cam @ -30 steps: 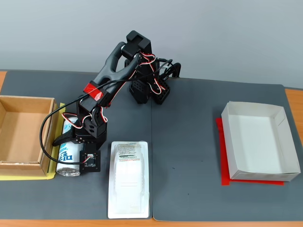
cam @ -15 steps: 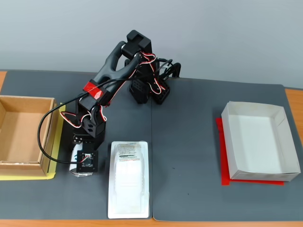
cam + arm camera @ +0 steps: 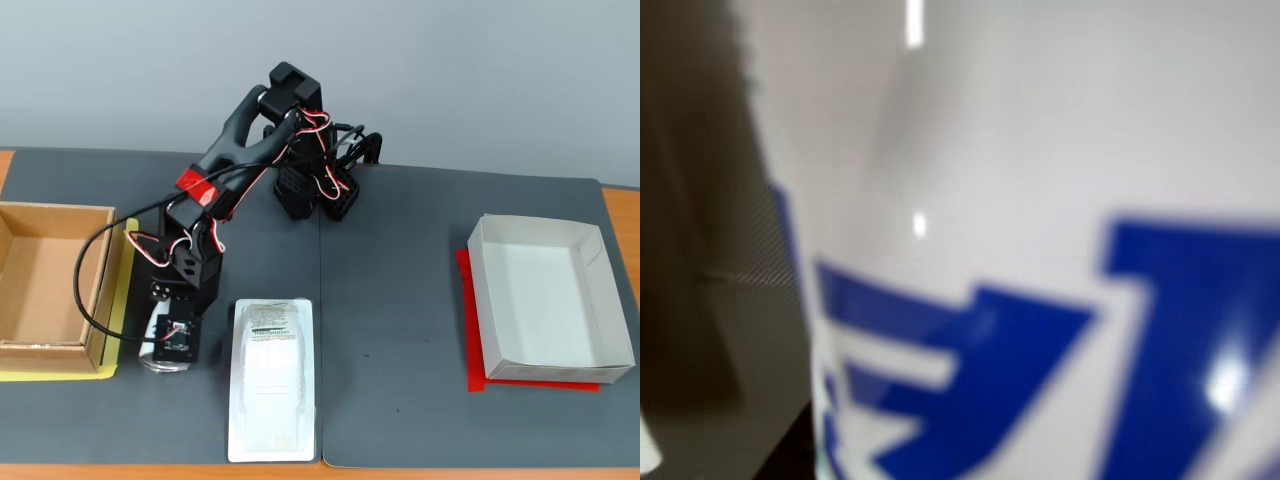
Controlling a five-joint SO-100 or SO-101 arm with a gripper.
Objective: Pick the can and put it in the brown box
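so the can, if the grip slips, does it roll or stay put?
Likely rolls: the can lies on its side on the flat mat, a round body between the brown box and the tray package. The wrist view shows a glossy wall with glare, so probably slippery. Weight can't be told.

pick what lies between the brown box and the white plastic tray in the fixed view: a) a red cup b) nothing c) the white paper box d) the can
d: the can lies on the mat under the gripper, with the brown box on its left and the white plastic tray on its right in the fixed view.
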